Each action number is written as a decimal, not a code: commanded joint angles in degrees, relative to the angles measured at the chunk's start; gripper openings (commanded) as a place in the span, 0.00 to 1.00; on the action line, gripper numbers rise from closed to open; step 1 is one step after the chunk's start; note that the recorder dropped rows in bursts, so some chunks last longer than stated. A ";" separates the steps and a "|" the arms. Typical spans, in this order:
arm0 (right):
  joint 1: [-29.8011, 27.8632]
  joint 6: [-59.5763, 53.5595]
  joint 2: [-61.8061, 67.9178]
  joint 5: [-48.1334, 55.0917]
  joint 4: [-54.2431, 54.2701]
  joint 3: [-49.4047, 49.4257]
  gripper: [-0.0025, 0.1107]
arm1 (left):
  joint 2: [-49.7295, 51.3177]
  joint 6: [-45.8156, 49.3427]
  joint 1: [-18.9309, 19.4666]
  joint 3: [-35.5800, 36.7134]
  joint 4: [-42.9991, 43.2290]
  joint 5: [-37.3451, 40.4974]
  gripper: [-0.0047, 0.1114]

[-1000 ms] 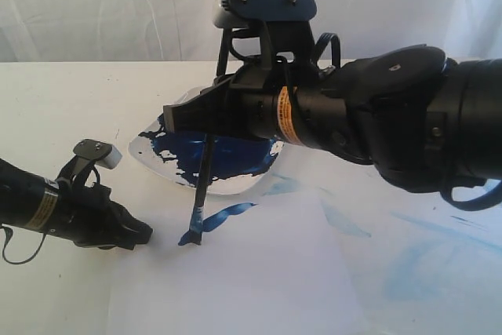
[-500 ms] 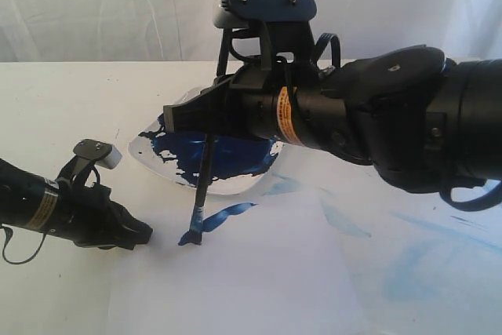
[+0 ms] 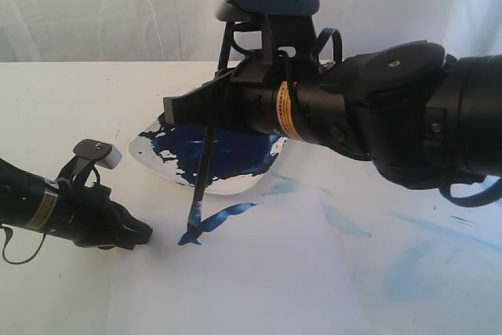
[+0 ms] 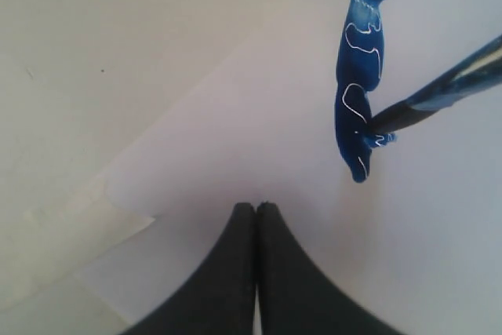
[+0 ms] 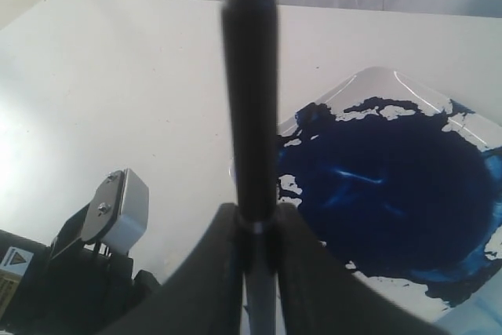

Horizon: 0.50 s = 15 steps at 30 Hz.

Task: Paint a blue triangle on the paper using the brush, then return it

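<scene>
**Paint dish, tabletop and backdrop**

A white dish sat toward the far middle of the white tabletop; a dark blue paint pool covered most of its floor, with ragged splashes reaching toward its left rim; faint pale-blue smears marked the white surface to the right, nearer than the dish; another pale smear lay just beside the dish's near-right edge; a creased white cloth backdrop hung beyond the table's far edge.
</scene>
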 commanded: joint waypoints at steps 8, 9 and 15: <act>0.01 0.78 0.83 -0.50 -0.44 -0.36 0.02 | 0.35 0.03 -0.24 0.24 1.00 0.61 0.04; 0.01 0.78 0.86 -0.62 -0.44 -0.36 0.02 | 0.35 0.03 -0.24 0.24 1.00 0.61 0.04; 0.01 0.64 0.86 -1.36 -0.44 -0.36 0.02 | 0.35 0.03 -0.24 0.24 1.00 0.71 0.04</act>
